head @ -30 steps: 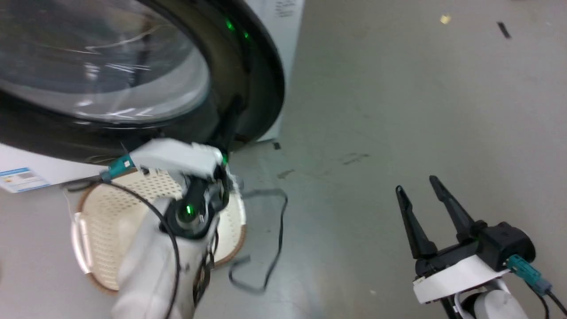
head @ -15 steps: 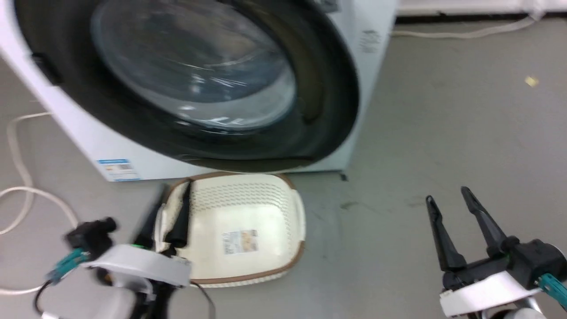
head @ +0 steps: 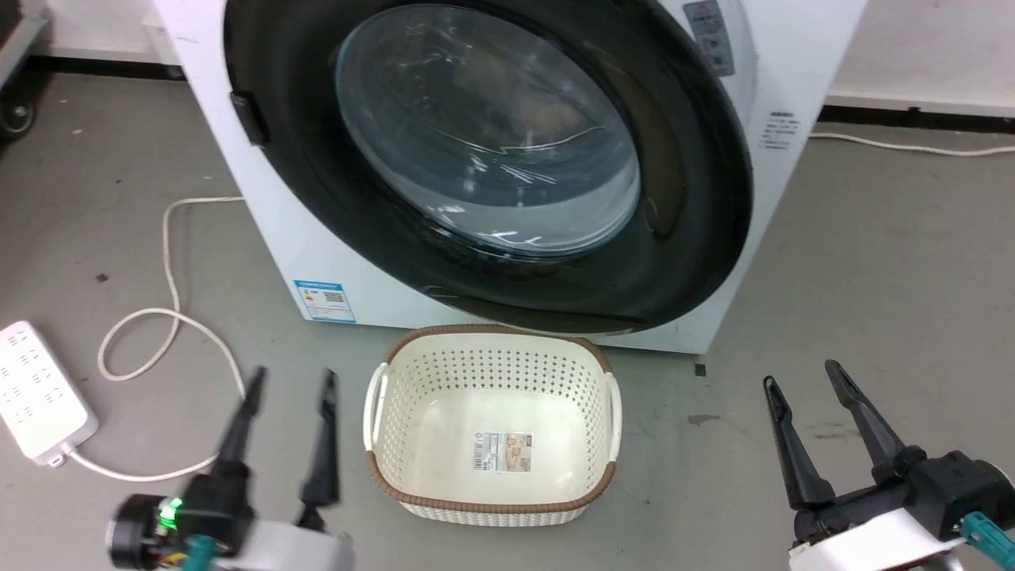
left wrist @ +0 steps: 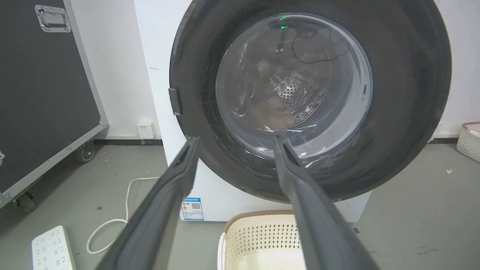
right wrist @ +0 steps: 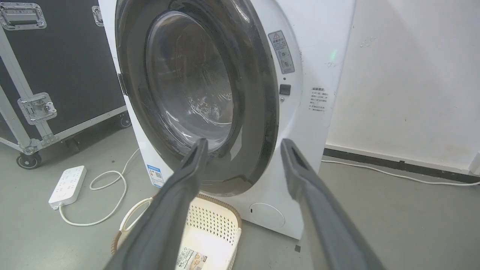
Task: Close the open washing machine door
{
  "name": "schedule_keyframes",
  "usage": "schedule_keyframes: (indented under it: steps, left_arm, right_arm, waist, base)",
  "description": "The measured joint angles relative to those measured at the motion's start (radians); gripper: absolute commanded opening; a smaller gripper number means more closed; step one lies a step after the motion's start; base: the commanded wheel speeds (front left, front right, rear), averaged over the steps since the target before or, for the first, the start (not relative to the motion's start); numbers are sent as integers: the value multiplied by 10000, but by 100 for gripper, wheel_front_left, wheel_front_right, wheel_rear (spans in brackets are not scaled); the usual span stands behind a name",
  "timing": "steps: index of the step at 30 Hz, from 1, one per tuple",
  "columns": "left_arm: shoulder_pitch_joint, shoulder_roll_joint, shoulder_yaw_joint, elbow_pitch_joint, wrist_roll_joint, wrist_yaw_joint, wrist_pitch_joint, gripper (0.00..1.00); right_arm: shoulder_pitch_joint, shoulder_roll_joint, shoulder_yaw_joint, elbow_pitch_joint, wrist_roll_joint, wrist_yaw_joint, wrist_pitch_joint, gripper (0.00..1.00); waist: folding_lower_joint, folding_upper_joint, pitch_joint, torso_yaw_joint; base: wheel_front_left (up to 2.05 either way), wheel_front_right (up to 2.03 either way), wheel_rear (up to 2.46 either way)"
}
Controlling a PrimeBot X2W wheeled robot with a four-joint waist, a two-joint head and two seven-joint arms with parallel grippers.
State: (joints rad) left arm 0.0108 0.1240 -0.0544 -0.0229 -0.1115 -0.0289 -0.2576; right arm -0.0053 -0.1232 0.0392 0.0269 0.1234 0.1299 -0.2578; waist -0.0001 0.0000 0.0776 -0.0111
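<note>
Since a second ago the left gripper had come away from the lower rim of the washing machine door and now sat low over the floor, just left of the basket. The head camera had also lifted, so the door's full round face was in sight. The left gripper's two dark fingers were spread apart with nothing between them. The right gripper hung well off to the basket's right, its fingers likewise parted and empty.

The one door stood ajar on the front of the single washing machine, its broad black rim nearly as wide as the white cabinet. Its clear glass bowl bulged outward and caught streaks of light. Through the glass the left wrist camera made out the perforated steel drum. A small dark tab sat on the rim's left edge.

One blue label was stuck low on the front, and one round flap sat near the bottom corner. One cream basket stood on the floor at the machine's foot. A second basket showed at the far right of the left wrist view. One white power strip lay by the floor's left edge, its cable looped toward the machine. One black flight case stood beside the machine.
</note>
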Motion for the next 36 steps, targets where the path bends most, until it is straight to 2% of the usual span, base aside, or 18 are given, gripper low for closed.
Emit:
schedule_keyframes:
  steps: [2,7,8,9,11,13,14,22,25,31,36]
  left_arm:
    - [139,-67,-180,50,364,92,2,100]
    - [178,-343,-267,-63,489,232,2,100]
    - [177,-360,-284,-82,522,238,2,100]
    - [175,-378,-311,-104,579,253,2,100]
    - [169,-393,-326,-123,606,257,2,100]
    - [66,-418,-439,-165,727,255,0,100]
    - [-176,-470,-587,-188,754,257,2,100]
    - [-956,-608,-1012,-228,742,366,2,100]
    - [-1210,-677,-1195,-228,729,458,2,100]
    - [-1517,-708,-1430,-236,629,656,2,100]
    - [-1702,-719,-1588,-295,474,798,2,100]
  right_arm:
    - [1,2,48,44,-10,0,0,100]
    - [1,-42,161,109,-10,0,0,100]
    - [-1,-102,280,163,-10,0,0,39]
    - [-10,-207,445,198,-13,0,0,0]
    - [-42,-349,631,230,-13,0,0,0]
    - [-347,-767,1083,267,67,0,0,0]
    - [-1089,-1329,1501,259,261,0,0,0]
    - [-3684,-3101,2761,531,1595,0,337,0]
    - [-4730,-3776,2949,805,2290,2,627,0]
    - [-6411,-4744,3225,1603,3726,31,1193,0]
    - [-7386,-4989,3191,2556,4863,25,1687,0]
  waist:
    - [0,0,-13,78]
    - [1,0,82,241]
    - [0,0,118,265]
    - [1,0,171,285]
    - [1,0,237,304]
    - [0,0,505,381]
    - [2,0,876,491]
    - [3,0,2078,955]
    - [3,0,2491,1213]
    - [3,0,3100,1778]
    - [3,0,3447,2151]
  base:
    - [0,0,0]
    - [0,0,0]
    - [0,0,0]
    - [0,0,0]
    - [0,0,0]
    - [0,0,0]
    - [0,0,0]
    - [0,0,0]
    - [0,0,0]
    - [0,0,0]
    - [0,0,0]
